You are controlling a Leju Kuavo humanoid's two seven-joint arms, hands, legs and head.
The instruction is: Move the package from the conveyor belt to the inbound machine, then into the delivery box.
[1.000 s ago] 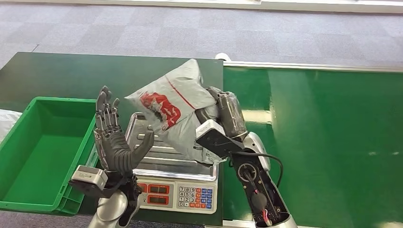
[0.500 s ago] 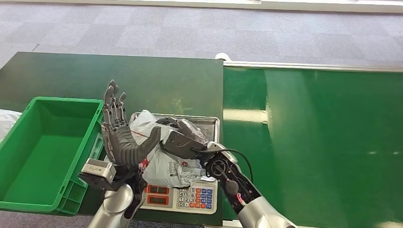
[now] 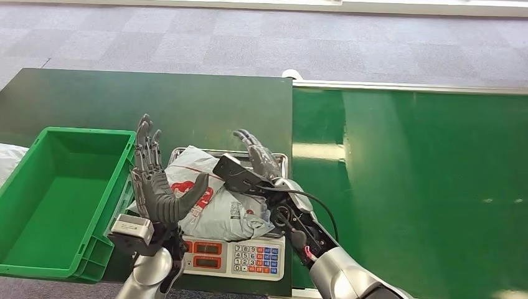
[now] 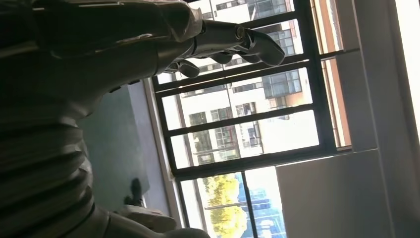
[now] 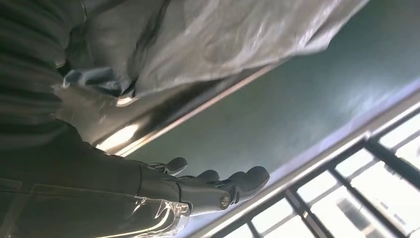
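Grey carpet-tile floor (image 3: 261, 37) beyond a dark green table (image 3: 205, 106); white object (image 3: 7, 159) at the table's left edge, partly cut off; tall dark-framed window (image 4: 247, 114) with buildings (image 4: 237, 129) and trees (image 4: 223, 198) outside.

package (image 3: 218, 208) on scale pan, flanked by both hands, bin (image 3: 37, 205) interior free
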